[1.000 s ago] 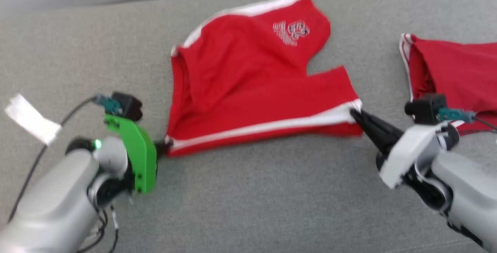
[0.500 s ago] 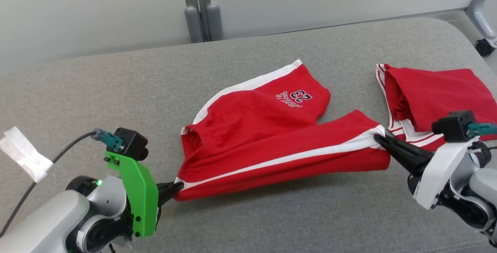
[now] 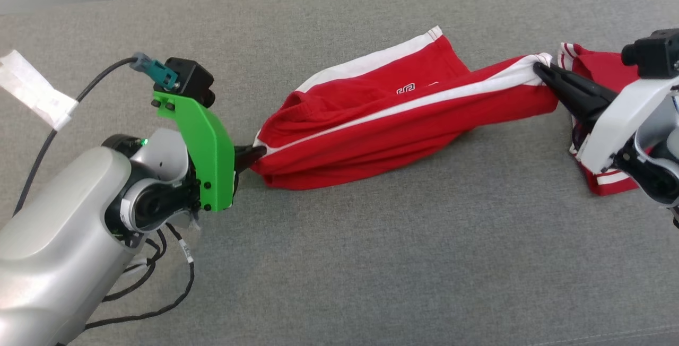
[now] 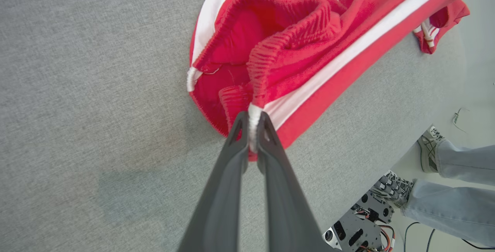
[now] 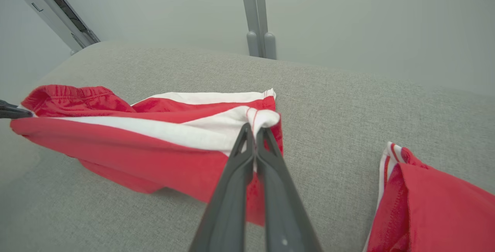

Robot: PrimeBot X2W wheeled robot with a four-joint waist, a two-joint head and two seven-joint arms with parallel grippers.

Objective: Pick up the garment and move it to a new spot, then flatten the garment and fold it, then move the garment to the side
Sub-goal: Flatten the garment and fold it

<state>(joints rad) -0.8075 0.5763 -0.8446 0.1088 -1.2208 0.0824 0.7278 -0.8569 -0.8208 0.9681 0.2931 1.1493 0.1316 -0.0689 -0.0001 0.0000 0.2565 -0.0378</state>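
Observation:
The garment (image 3: 382, 123) is a pair of red shorts with white side stripes and a printed number, stretched between both grippers above the grey cushion. My left gripper (image 3: 257, 153) is shut on the waistband corner at the white stripe, and the pinch shows in the left wrist view at the left gripper (image 4: 252, 128) on the garment (image 4: 305, 47). My right gripper (image 3: 541, 67) is shut on the leg hem, which the right wrist view shows bunched white at the right gripper (image 5: 253, 128), with the garment (image 5: 127, 143) hanging lifted and sagging in the middle.
A second red garment (image 3: 599, 123) with white stripes lies folded at the right, under my right arm, also the second garment (image 5: 429, 205). A white tape strip (image 3: 32, 88) sits at the far left. A person's feet (image 4: 433, 155) stand beyond the cushion's edge.
Both grippers have lifted the shorts off the cushion and pulled them taut, folding the two legs together. The head camera has tilted, shifting the whole picture.

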